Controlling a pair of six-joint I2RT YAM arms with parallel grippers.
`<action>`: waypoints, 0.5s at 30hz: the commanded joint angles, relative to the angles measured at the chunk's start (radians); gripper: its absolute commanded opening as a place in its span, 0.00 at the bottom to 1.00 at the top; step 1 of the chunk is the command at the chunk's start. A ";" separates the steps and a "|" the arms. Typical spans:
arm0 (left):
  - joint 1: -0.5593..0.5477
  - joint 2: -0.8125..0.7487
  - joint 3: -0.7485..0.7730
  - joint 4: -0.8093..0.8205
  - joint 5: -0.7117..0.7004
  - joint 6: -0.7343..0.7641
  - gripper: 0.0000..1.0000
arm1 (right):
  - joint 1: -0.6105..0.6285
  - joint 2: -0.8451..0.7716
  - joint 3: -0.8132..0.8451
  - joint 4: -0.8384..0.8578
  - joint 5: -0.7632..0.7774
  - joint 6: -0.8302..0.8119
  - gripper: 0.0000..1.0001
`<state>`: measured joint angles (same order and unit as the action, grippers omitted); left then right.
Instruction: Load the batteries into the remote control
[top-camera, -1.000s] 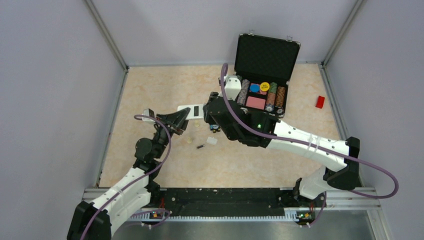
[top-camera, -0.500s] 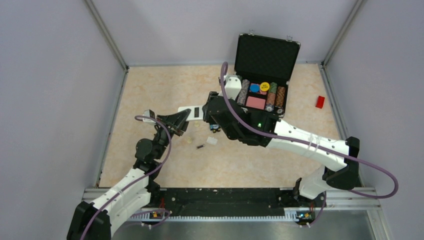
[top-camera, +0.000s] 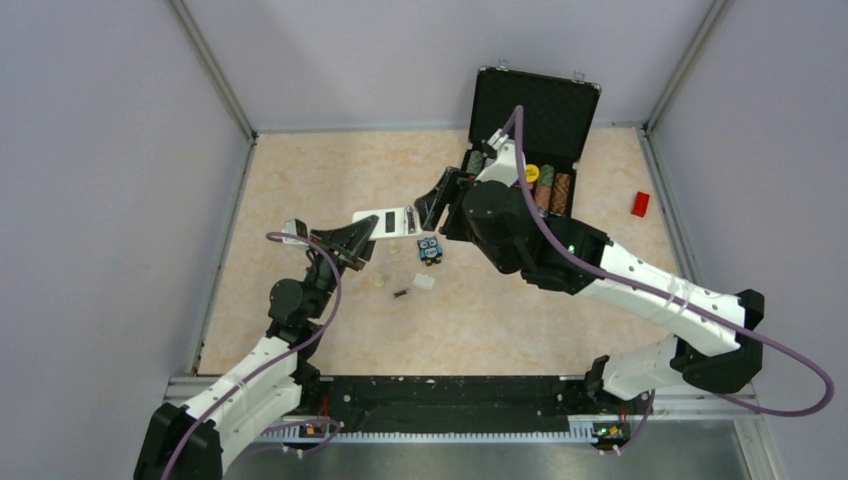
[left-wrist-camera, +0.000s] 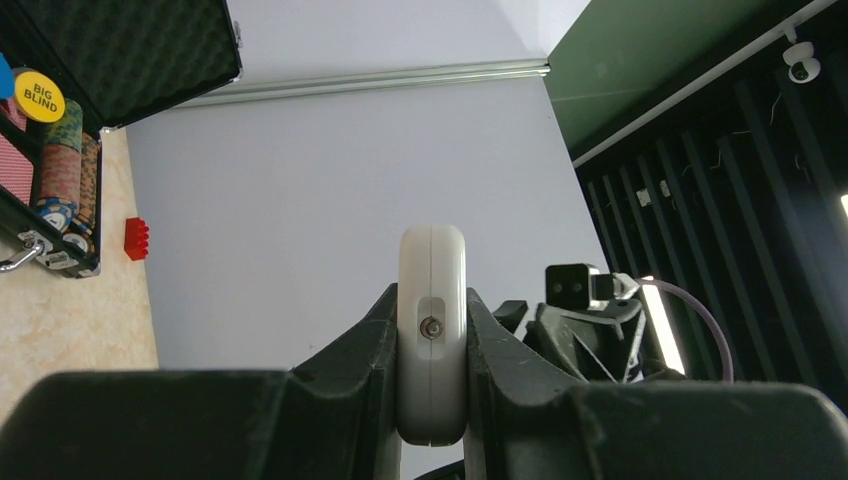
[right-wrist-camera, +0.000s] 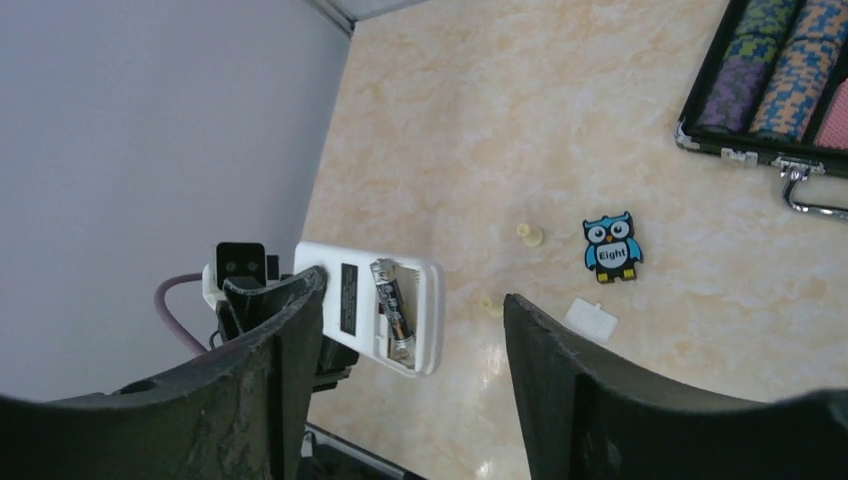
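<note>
Top external view, from the left: my left gripper (top-camera: 352, 243) is clenched on the left end of the remote control (top-camera: 385, 220). The bar appears to be held well above the table, white back up. The left wrist view shows it end-on, pinched between both fingers (left-wrist-camera: 350, 350).

From the right wrist view, one seated battery (right-wrist-camera: 392, 310) lies in the open bay with an empty slot beside it. I judge the job half done.

The loose battery (top-camera: 401, 293) lies on the table nearer to me than the remote, just left of a small white cover plate (top-camera: 424, 282). Two cream pegs (top-camera: 378, 281) and a blue owl toy (top-camera: 430, 250) sit close by.

Further right, my right gripper (top-camera: 428, 208) hangs by the remote's free end, released, with nothing between its fingers (right-wrist-camera: 290, 340). Beyond it stand the open chip case (top-camera: 535, 105) and, far right, a red block (top-camera: 640, 204).

The loose battery should be light, stiff and smooth, so it is likely to roll or squirt out of a careless pinch. I would grip it across the middle of the barrel and leave both metal ends free for the contacts. The remote is rigid, slick plastic held by one end only, so pressing hard at the bay could lever it in the left grip.
</note>
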<state>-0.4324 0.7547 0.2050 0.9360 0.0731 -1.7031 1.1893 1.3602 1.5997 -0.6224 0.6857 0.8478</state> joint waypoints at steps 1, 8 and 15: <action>0.002 -0.018 0.001 0.108 0.010 0.001 0.00 | -0.078 -0.052 -0.092 0.097 -0.160 0.068 0.69; 0.001 -0.006 0.003 0.162 0.052 0.037 0.00 | -0.186 -0.077 -0.200 0.234 -0.372 0.173 0.76; 0.001 -0.006 0.027 0.128 0.080 0.074 0.00 | -0.204 -0.061 -0.218 0.293 -0.454 0.223 0.77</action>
<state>-0.4324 0.7574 0.2035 0.9882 0.1234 -1.6608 0.9932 1.3113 1.3849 -0.4229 0.3119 1.0248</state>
